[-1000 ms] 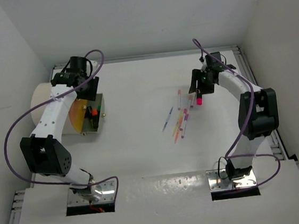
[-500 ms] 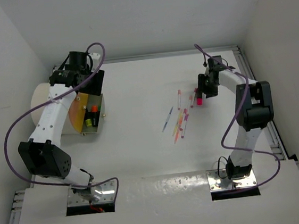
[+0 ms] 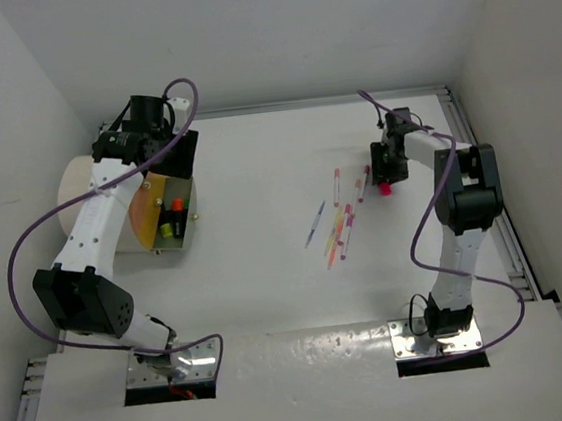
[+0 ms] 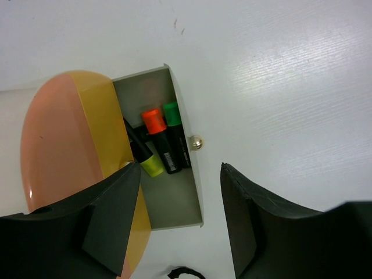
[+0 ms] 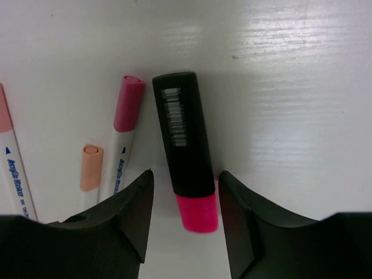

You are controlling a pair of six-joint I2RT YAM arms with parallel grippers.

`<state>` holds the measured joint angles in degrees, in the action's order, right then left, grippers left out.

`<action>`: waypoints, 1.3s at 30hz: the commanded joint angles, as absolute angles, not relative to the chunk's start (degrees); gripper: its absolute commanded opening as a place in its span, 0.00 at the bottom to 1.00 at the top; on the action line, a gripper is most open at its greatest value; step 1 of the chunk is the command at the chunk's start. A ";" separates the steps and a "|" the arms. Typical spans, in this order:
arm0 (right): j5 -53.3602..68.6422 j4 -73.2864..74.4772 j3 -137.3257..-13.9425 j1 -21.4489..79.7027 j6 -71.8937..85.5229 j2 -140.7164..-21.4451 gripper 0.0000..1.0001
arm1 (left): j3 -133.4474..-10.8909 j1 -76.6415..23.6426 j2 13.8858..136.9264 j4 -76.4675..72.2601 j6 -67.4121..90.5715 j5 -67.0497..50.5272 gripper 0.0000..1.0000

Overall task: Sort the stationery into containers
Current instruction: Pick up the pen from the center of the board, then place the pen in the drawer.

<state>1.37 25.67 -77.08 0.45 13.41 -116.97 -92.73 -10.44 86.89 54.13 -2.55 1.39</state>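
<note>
Squarely inside right gripper: pink highlighter

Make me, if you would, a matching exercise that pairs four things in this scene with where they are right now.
Things:
1. pink-capped highlighter
2. orange-capped highlighter
3. blue pen
4. left gripper

Places or states:
A. open and empty, above the bin
B. on the table, apart, left of the other pens
C. on the table, between the open fingers of the right gripper
D. in the bin, beside the green-capped highlighter

Pairs: 1-C, 2-D, 3-B, 4-A.
</note>
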 commanded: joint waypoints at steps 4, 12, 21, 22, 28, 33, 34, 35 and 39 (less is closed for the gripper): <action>0.18 23.12 -79.45 0.18 11.34 -118.21 0.33 | -93.87 -10.55 84.38 53.79 -2.72 0.88 0.64; 3.24 26.89 -77.52 0.18 6.34 -111.90 0.00 | -92.29 -7.13 78.78 49.06 -1.85 -15.18 0.65; 30.75 22.68 -72.25 5.00 16.15 -87.22 0.00 | -75.86 -5.53 64.34 19.00 19.66 -41.21 0.82; 32.07 20.33 -71.64 8.14 18.09 -85.71 0.00 | -75.50 -6.06 64.34 16.55 23.78 -41.83 0.81; 33.22 13.81 -73.38 22.73 27.15 -80.60 0.00 | -75.15 -9.40 65.83 13.27 30.93 -42.10 0.80; 31.99 11.69 -77.95 30.22 30.49 -82.35 0.00 | -73.74 -13.00 66.44 11.95 32.34 -40.96 0.80; 31.21 11.34 -79.35 32.06 30.85 -83.05 0.00 | -73.48 -13.27 66.45 11.87 32.60 -40.78 0.80; 31.03 11.16 -79.89 32.95 30.94 -83.40 0.00 | -73.30 -13.71 66.45 11.87 32.61 -40.35 0.80; 29.88 10.55 -82.52 36.46 30.94 -84.81 0.00 | -71.72 -15.47 66.18 12.04 32.70 -39.29 0.80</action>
